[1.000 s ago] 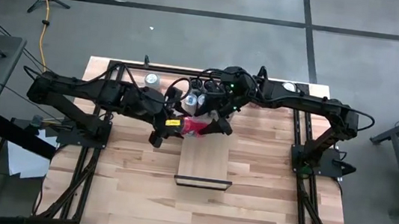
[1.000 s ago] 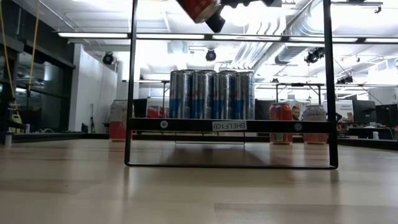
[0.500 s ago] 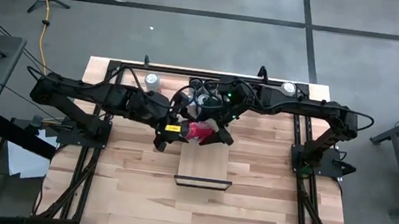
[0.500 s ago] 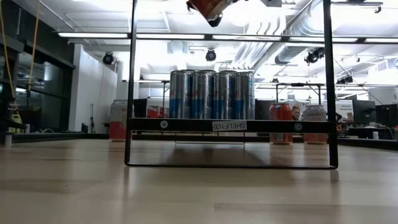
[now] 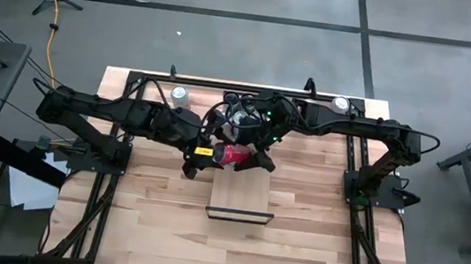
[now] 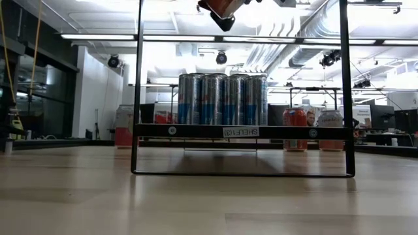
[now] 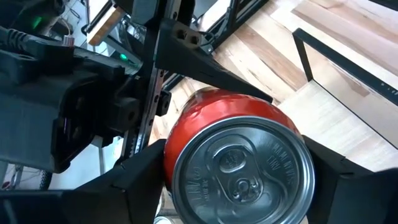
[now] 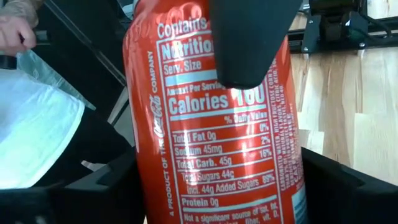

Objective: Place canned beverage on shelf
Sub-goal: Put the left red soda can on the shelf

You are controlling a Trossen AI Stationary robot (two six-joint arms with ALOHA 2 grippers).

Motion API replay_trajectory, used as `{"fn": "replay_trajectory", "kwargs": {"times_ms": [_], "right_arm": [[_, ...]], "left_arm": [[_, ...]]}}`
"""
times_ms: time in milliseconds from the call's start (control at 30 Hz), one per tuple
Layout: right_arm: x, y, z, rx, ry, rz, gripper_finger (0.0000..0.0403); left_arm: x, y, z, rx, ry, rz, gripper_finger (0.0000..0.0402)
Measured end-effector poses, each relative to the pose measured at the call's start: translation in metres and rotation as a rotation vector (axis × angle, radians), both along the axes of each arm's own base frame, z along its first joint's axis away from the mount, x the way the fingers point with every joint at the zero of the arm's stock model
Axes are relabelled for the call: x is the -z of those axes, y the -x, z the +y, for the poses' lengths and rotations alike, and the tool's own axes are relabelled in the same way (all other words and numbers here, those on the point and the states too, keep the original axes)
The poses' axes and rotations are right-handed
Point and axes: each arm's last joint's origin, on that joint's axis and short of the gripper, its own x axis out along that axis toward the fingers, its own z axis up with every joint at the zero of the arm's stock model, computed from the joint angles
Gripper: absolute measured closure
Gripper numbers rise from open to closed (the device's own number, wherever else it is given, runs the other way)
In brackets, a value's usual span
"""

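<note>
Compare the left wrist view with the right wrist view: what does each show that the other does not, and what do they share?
Only the left wrist view shows the red can's silver top with its pull tab, and the pale wooden shelf with its dark frame. Only the right wrist view shows the can's nutrition label, a dark finger lying across it, and a person's hand at the picture's edge. Both show the same can between that arm's own dark fingers, with plank-patterned tabletop beyond.

A glossy red aluminium can (image 8: 211,124) with white lettering and silver lid; pale wooden shelf plank (image 5: 242,193), black-framed; silver-blue cans (image 6: 222,99); plank-patterned desk (image 5: 303,237).
</note>
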Motion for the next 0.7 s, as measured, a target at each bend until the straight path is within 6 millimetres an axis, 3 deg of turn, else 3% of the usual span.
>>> {"fn": "replay_trajectory", "kwargs": {"times_ms": [200, 433, 567, 700], "right_arm": [[0.000, 0.001, -0.004, -0.004, 0.002, -0.004, 0.0112], [-0.011, 0.026, -0.026, 0.043, 0.014, 0.039, 0.0112], [-0.010, 0.047, -0.031, 0.066, 0.042, 0.155, 0.0112], [0.006, 0.068, -0.023, 0.048, 0.081, 0.358, 0.0112]], "left_arm": [[0.000, 0.000, 0.000, -0.063, 0.072, -0.002, 0.0127], [-0.001, 0.016, 0.006, -0.192, 0.118, 0.048, 0.0109], [0.002, 0.032, 0.010, -0.288, 0.180, 0.131, 0.0108], [0.009, 0.048, 0.025, -0.532, 0.435, 0.133, 0.0108]]}}
